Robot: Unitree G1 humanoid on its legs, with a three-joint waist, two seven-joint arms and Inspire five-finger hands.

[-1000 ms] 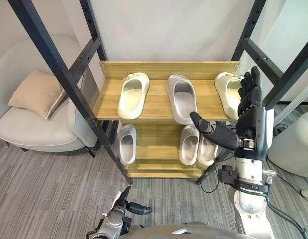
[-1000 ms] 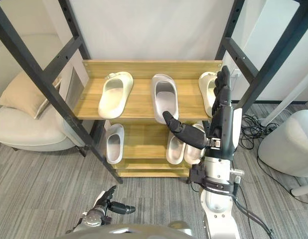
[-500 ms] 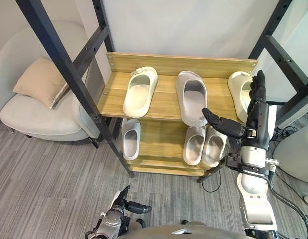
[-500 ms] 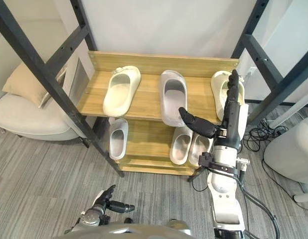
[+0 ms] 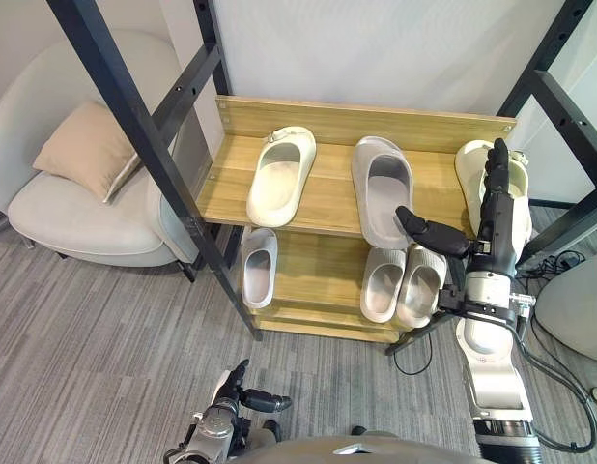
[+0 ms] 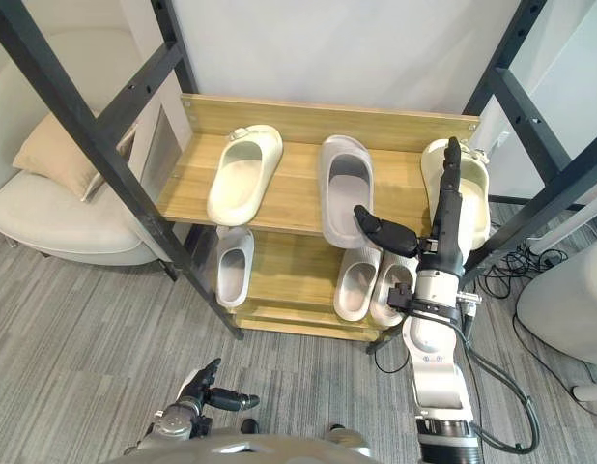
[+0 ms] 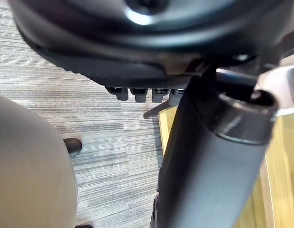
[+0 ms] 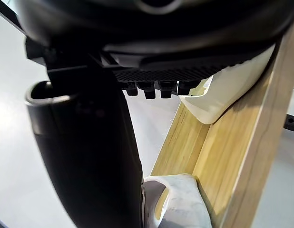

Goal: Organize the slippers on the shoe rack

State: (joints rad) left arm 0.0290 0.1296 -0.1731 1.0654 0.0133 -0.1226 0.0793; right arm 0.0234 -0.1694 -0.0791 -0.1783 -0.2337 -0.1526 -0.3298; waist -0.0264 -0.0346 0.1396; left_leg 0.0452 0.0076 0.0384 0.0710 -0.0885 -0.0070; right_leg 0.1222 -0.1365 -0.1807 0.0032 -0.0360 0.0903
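So the shoe rack (image 5: 356, 116) is two wooden shelves in a black frame, with six slide slippers on it, all soles down and toes toward the back board. On the top shelf, a cream slipper (image 5: 281, 176) sits left of centre, angled a bit. A grey slipper (image 5: 383, 191) is in the middle, its heel right at the front edge (maybe hanging over slightly). Another cream one (image 5: 469, 174) is at the right end, partly hidden. On the lower shelf, a pale slipper (image 5: 259, 268) sits alone at the left end, and two pale grey slippers (image 5: 382, 285) (image 5: 421, 286) sit touching side by side toward the right.
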